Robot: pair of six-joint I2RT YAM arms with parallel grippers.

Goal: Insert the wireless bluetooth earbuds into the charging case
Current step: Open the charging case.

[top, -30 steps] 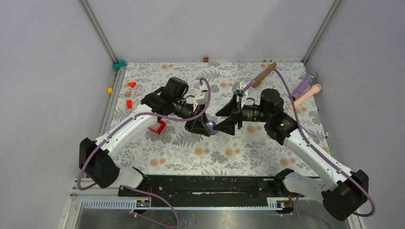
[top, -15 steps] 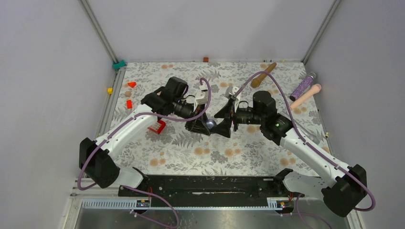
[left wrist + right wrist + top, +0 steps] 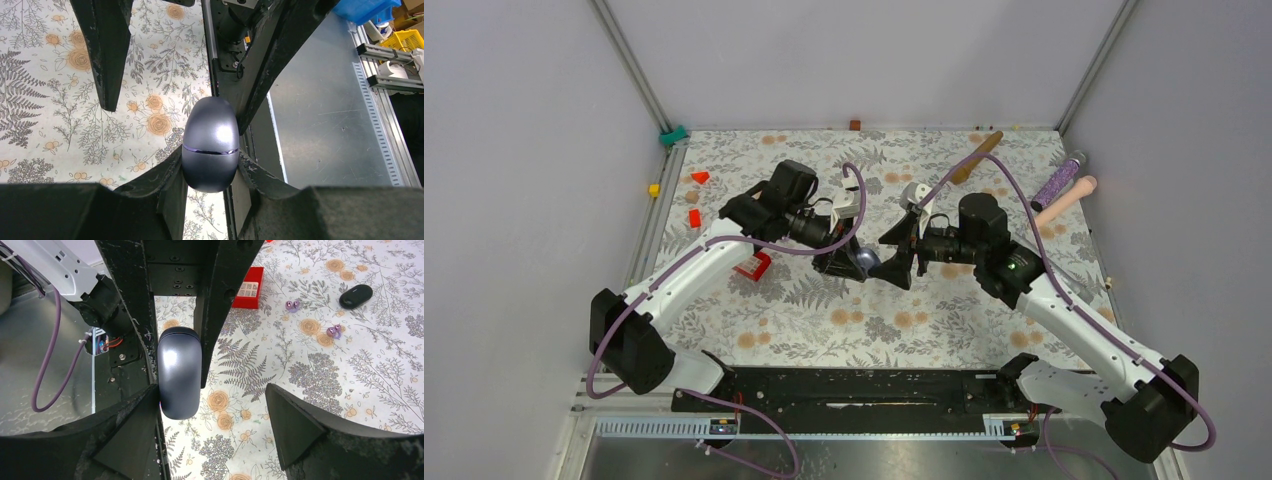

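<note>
Left wrist view: left pincer [image 3: 210, 159] clamps a glossy, smooth grey egg-shaped case [image 3: 210, 132], long axis pointing away from the wrist; right pincer [image 3: 212, 390] spread apart.

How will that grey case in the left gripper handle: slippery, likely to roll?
The charging case looks glossy and rounded, so it may slip in the left gripper. Set down, its egg shape would probably roll. The seam around its middle suggests a lid that might open if squeezed.
</note>
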